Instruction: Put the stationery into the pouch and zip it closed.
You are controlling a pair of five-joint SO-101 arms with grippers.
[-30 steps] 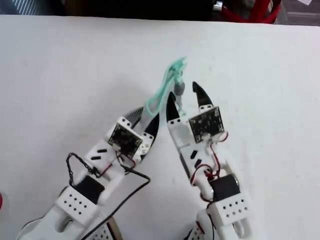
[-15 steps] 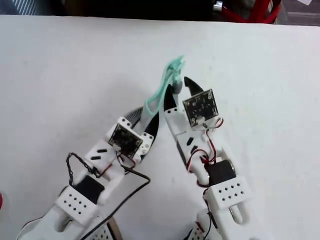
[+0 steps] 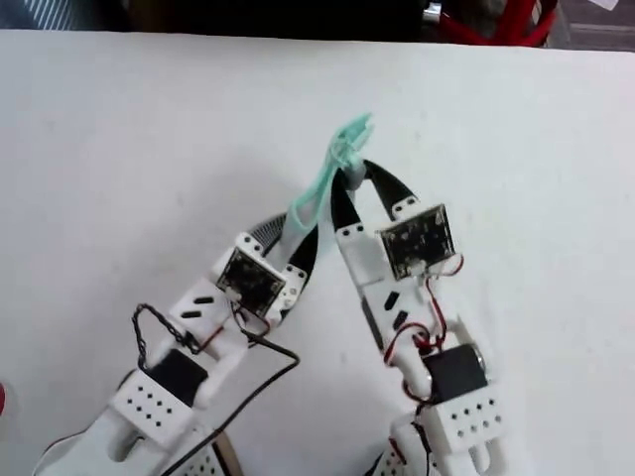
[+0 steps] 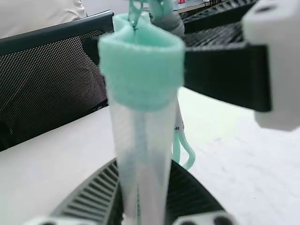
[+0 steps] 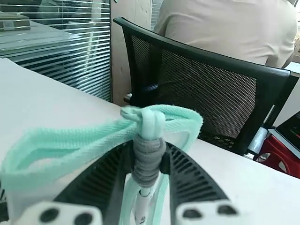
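- At the centre of the high view, over the white tabletop (image 3: pixel 149 129), the left pincer (image 3: pixel 298 228) clamps the clear, mint-edged plastic pouch (image 3: pixel 310 196).
- The right pincer (image 3: pixel 352 172) is closed on the pouch's grey zip pull (image 5: pixel 149 152).

I am holding both arms extended forward over the table, angled inward so the grippers are sitting close together near the middle. My left arm (image 3: pixel 184 362) is slanting in from the lower left, and the left gripper (image 3: pixel 295 226) is clamping the pouch (image 4: pixel 140 140) between its jaws. My right arm (image 3: pixel 442 372) is standing just beside it. The right gripper (image 3: pixel 355 178) is pinching the grey piece (image 5: pixel 148 157) at the pouch's top, jaws nearly together.
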